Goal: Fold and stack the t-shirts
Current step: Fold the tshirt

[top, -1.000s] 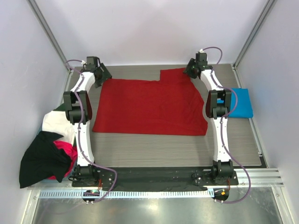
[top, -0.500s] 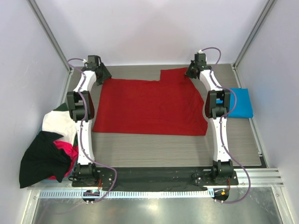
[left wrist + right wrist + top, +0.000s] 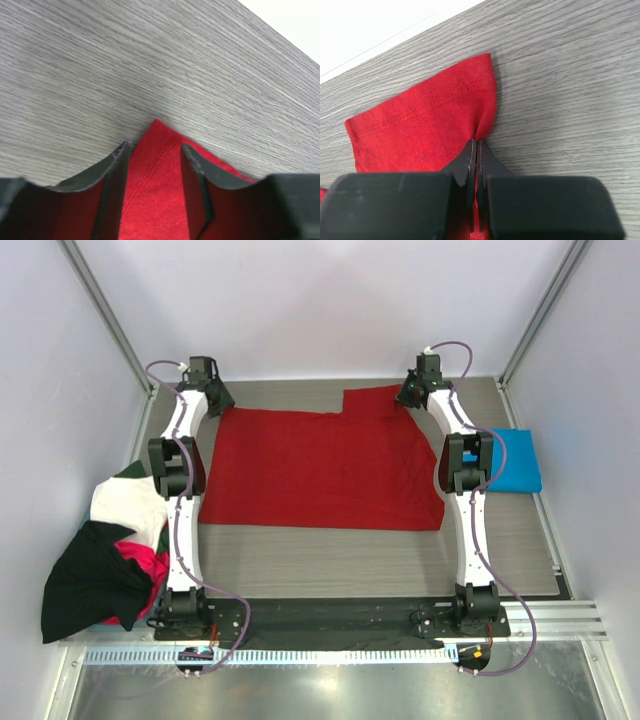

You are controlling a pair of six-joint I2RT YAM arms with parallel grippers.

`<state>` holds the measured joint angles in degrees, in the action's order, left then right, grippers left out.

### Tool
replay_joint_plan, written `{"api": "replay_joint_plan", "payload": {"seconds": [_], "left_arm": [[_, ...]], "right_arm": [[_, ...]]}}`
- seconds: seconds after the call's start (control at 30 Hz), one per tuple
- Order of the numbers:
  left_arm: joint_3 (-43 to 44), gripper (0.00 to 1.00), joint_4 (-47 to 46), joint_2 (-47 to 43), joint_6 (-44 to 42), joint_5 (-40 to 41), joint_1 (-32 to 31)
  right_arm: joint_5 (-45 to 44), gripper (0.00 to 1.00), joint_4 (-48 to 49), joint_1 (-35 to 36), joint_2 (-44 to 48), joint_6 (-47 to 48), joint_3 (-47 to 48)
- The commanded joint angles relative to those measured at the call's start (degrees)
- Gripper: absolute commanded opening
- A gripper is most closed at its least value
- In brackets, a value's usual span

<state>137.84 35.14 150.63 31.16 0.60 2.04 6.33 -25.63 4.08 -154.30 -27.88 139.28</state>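
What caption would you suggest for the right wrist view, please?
Right gripper pinches a sleeve of the red t-shirt on the grey table.

This looks like a robotics lab test cell: blank white panels (image 3: 320, 300) framed by aluminium posts (image 3: 100, 308) box in a grey wood-grain worktop (image 3: 330, 555), with two white arms (image 3: 180, 535) bolted to a black base plate (image 3: 330, 618).

Left tool (image 3: 154, 148) stands parted (right tool (image 3: 476, 145) pinched tight).

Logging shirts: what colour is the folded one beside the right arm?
Bright blue; the folded shirt shows best in the top external view.
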Motion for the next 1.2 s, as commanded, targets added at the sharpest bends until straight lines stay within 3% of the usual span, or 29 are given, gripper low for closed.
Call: {"api": "replay_joint_plan", "payload": {"seconds": [0.0, 0.07, 0.17, 0.27, 0.3, 0.57, 0.87, 1.17], "left_arm": [[1.90, 0.45, 2.57, 0.90, -1.19, -0.42, 0.07], [2.17, 0.42, 2.74, 0.98, -1.10, -0.08, -0.11], [3.84, 0.29, 4.33, 1.42, -1.54, 2.29, -0.81], [3.75, 0.11, 4.42, 1.34, -1.80, 2.56, -0.81], [3.66, 0.01, 4.42, 1.16, -1.89, 3.09, -0.73], [-3.36, 0.00, 1.43, -5.33, -2.50, 4.93, -0.99], [-20.14, 0.00, -11.49, -17.11, -1.63, 1.33, -0.99], [-23.05, 0.00, -11.76, -19.75, -1.71, 2.74, -0.90]], "right_arm": [[1.49, 0.01, 0.40, 0.58, 2.25, 1.07, 0.11], [1.67, 0.01, 0.40, 0.76, 2.60, 1.07, 0.11], [1.76, 0.01, 0.49, 1.37, 3.21, 1.69, 0.11], [1.85, 0.01, 0.84, 1.72, 3.74, 2.13, 0.11], [1.85, 0.01, 0.93, 1.72, 4.00, 2.04, 0.20], [2.64, 0.01, 1.63, 1.46, 6.38, 1.69, 0.82], [2.37, 0.01, 3.04, 1.02, 11.47, 1.86, -3.05], [3.51, 0.01, 3.39, 0.05, 17.36, 2.65, -9.98]]}}
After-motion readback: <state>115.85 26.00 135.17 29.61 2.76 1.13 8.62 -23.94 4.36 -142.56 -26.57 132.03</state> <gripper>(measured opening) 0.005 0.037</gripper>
